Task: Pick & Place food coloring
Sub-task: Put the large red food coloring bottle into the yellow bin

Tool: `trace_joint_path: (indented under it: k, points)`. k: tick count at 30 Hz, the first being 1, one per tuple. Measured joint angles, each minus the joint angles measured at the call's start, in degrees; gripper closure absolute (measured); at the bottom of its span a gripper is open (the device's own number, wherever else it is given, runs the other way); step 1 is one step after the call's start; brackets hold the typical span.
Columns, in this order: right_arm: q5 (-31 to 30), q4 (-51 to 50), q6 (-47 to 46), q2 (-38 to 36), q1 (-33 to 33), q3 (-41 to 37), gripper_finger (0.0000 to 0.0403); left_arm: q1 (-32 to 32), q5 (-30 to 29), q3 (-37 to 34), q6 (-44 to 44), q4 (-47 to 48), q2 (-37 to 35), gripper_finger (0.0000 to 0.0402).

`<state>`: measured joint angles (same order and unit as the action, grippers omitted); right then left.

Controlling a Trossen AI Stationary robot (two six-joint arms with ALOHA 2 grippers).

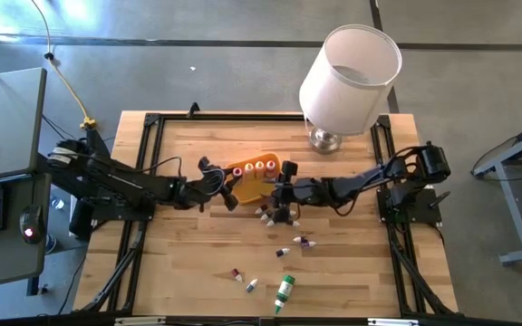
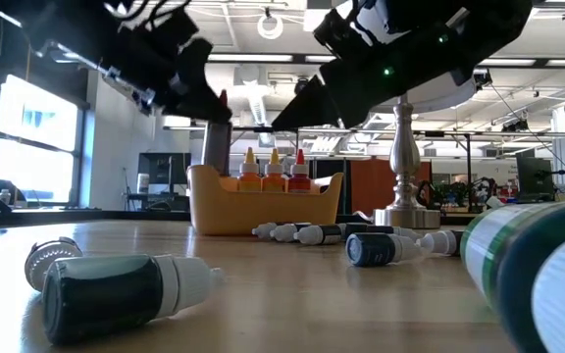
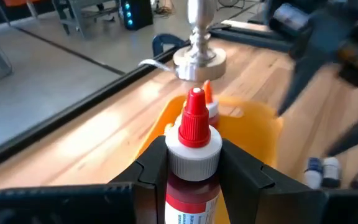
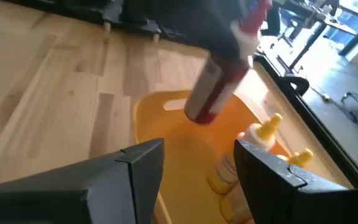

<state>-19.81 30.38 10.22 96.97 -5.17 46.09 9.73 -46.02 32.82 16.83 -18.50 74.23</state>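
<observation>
Red food coloring bottle (image 3: pixel 194 163) clamped in left jaws above tray (image 4: pixel 185 163) edge; right jaws open.

Bright ceiling lights (image 2: pixel 268 25) and window (image 2: pixel 27 137) glare; near bottles (image 2: pixel 116 289) and the moving arm blur.

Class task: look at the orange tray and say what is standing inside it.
Inside the orange tray, three pointed-cap bottles stand upright in a row. The tray wall hides their lower halves and anything lying on the floor.

Red bottle (image 3: pixel 192 163) w/ white collar, orange tray (image 1: pixel 247 184), yellow-capped bottles (image 4: pixel 261 132) (lampshade (image 1: pixel 350 77) white).
</observation>
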Motion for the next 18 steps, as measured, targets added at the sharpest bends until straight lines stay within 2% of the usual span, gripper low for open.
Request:
trace_joint_path:
  k: [9, 18]
  points:
    - [0.15, 1.96, 6.74, 0.0, -1.18, 0.0, 0.0215, -5.2, 3.15, -6.44, 5.9, -10.41, 5.38, 0.0304]
    - [2.66, 6.55, 11.34, 0.0, -0.81, 0.0, 0.0217, -7.23, 4.41, -6.57, 6.86, -13.31, 11.84, 0.0289]
